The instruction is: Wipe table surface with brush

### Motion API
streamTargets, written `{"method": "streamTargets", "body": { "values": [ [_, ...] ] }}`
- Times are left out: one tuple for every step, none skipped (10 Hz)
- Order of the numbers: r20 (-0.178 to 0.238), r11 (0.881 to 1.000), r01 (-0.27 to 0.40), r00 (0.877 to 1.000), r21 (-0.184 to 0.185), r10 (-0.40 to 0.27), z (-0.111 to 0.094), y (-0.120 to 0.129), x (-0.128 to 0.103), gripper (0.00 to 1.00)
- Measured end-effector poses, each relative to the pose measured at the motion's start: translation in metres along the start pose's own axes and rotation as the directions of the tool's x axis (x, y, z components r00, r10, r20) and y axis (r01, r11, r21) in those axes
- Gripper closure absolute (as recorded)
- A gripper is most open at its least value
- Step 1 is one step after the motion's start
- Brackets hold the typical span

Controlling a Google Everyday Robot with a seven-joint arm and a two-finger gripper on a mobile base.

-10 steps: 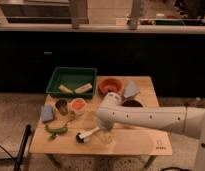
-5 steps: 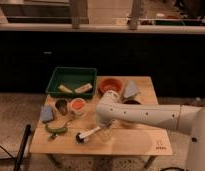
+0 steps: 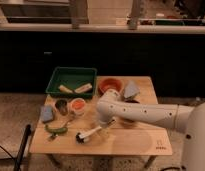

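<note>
My hand: lower centre, at the brush handle's end; grip, I cannot tell.
Brush head: down-left, on the counter.

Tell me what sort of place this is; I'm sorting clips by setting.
Probably an indoor kitchen-style test area: a small wooden table with a green tray, a red bowl and a brush, before dark cabinets. The hand is at the brush's handle.
</note>
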Motion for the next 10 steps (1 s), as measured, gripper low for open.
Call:
{"method": "streamTargets", "body": {
  "values": [
    [0.005, 1.000, 0.007, 1.000, -0.004, -0.007, 0.003, 0.000, 0.000, 0.51],
    [0.011, 1.000, 0.013, 1.000, -0.009, -0.013, 0.007, 0.002, 0.000, 0.62],
    [0.014, 1.000, 0.018, 1.000, -0.009, -0.018, 0.008, 0.003, 0.001, 0.72],
    [0.020, 1.000, 0.020, 1.000, -0.009, -0.020, 0.011, 0.006, 0.003, 0.82],
    [0.028, 1.000, 0.019, 0.999, -0.007, -0.019, 0.013, 0.009, 0.006, 0.92],
    [0.036, 1.000, 0.020, 0.999, 0.002, -0.020, 0.015, 0.012, 0.009, 0.99],
    [0.033, 1.000, 0.015, 0.999, 0.001, -0.015, 0.015, 0.014, 0.013, 1.00],
    [0.031, 1.000, 0.016, 0.999, -0.004, -0.016, 0.015, 0.015, 0.013, 1.00],
    [0.030, 1.000, 0.018, 0.999, -0.008, -0.018, 0.015, 0.015, 0.013, 1.00],
    [0.031, 1.000, 0.017, 0.999, -0.007, -0.017, 0.015, 0.016, 0.013, 1.00]
  ]
}}
